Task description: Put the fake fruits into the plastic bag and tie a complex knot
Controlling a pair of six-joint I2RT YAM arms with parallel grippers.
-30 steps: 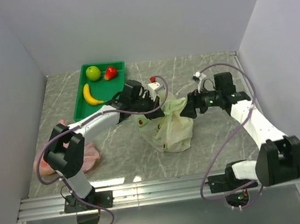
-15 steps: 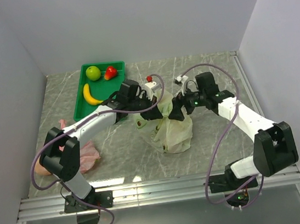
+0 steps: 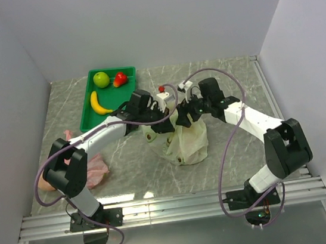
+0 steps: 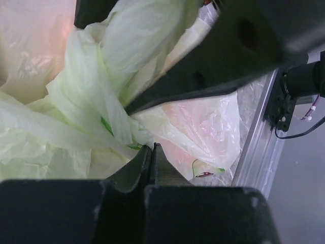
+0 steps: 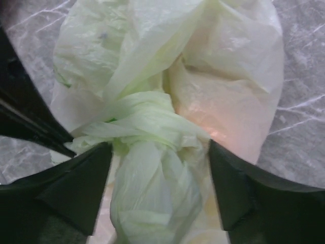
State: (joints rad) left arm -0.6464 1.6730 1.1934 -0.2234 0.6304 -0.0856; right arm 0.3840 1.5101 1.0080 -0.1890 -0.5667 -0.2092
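The pale green plastic bag lies mid-table with its top twisted into a knot. Orange-pink fruit shows faintly through the film. My left gripper is shut on a thin strand of the bag at the knot's left side. My right gripper is open, with its fingers on either side of the twisted bundle below the knot and not touching it. A green apple, a small red fruit and a yellow banana lie in the green tray.
A pink plastic bag lies crumpled at the left by the left arm's base. The tray stands at the back left. The side walls and back wall close in the table. An aluminium rail runs along the near edge.
My right arm has swung left from beside the bag, and its open gripper is now over the knot. My left gripper has shifted slightly left and kept its hold. The bag top is more gathered.
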